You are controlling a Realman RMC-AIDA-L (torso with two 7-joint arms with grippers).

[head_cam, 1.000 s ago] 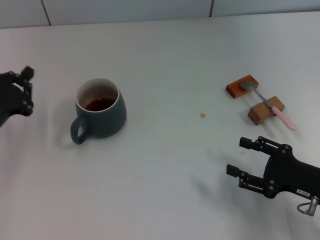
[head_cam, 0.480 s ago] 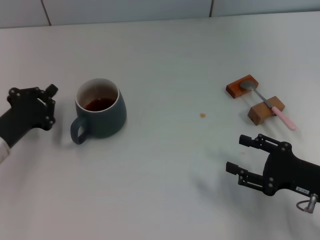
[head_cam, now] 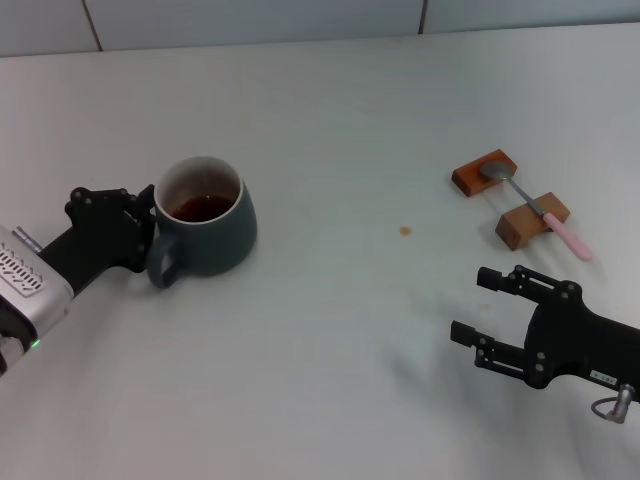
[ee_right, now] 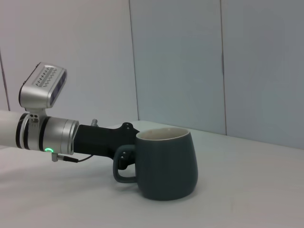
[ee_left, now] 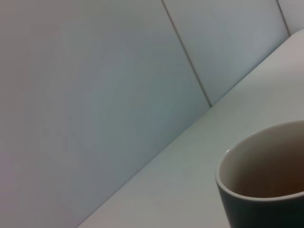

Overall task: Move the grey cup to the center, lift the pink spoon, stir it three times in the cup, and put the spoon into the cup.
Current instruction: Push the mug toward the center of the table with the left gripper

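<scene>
My left gripper is closed at the loop handle of the dark blue-grey ceramic mug, left of the middle. It looks heavy, breakable and full, so I'd hold the handle. My right gripper waits open.

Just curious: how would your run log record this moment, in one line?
left gripper: at grey cup handle | right gripper: idle, open | pink spoon: on blocks

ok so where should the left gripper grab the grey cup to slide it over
By the loop handle, coming in from the robot's left, where the left gripper already is. The grey cup stands upright with dark liquid inside, and its handle sticks out toward that gripper, so a low, level hold there looks safest. The body seems too wide to pinch easily.
</scene>
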